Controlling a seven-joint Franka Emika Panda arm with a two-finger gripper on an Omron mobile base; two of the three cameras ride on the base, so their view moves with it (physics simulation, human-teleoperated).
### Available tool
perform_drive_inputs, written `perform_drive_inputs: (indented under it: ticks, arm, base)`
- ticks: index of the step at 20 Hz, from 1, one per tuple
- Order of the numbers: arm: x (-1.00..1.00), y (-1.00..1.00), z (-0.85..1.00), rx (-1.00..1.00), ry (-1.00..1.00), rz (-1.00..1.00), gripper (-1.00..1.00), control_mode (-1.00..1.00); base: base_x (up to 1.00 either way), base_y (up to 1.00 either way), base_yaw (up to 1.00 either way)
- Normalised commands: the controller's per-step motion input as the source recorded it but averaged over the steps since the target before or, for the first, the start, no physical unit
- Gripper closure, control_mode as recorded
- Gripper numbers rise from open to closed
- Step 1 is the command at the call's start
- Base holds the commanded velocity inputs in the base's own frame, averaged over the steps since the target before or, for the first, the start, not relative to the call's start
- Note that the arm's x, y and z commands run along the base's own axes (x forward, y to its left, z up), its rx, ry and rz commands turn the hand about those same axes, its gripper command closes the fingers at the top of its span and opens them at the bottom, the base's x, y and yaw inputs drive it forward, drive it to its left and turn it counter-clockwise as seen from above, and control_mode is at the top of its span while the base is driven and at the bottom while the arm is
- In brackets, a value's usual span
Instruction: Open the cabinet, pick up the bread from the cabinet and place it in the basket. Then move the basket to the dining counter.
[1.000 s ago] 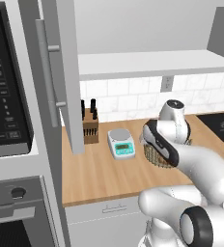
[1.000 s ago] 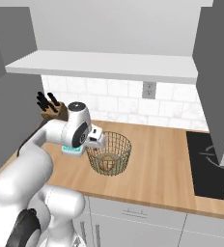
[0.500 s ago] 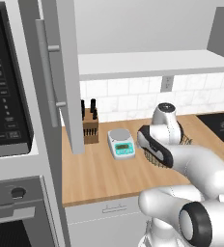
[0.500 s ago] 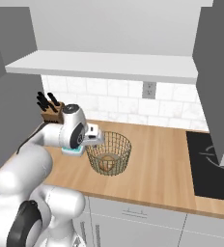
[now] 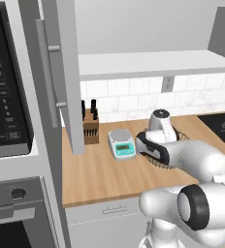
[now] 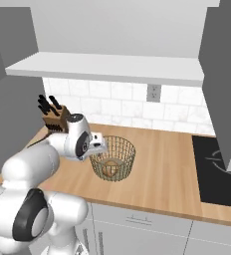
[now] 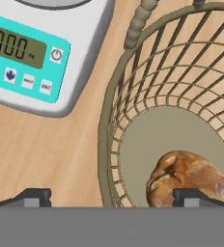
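Right now your hand hangs over the basket's near rim at the bottom of the hand view, its fingers spread with one tip outside the wire and the other inside, pinching nothing. Beside the inner tip, the bread lies on the basket floor at the lower right of the frame. Outward, the kitchen scale sits just beside the basket at the upper left, on the wooden desk. In the left base view the cabinet door stands open at the upper left, with a knife block just to the right of its edge.
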Motion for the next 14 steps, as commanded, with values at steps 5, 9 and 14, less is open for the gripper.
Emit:
perform_drive_inputs:
  ticks: [5, 9, 14]
  arm:
    - [0.01, -0.26, -0.51, -0.03, 0.09, 0.06, -1.0, -1.0]
    - [0.0, -0.31, -0.63, -0.09, 0.08, 0.03, 1.0, -1.0]
    - [0.0, -0.26, -0.39, -0.08, 0.01, 0.08, 1.0, -1.0]
  base:
    - [0.0, 0.0, 0.0]
    - [0.0, 0.0, 0.0]
    - [0.0, 0.0, 0.0]
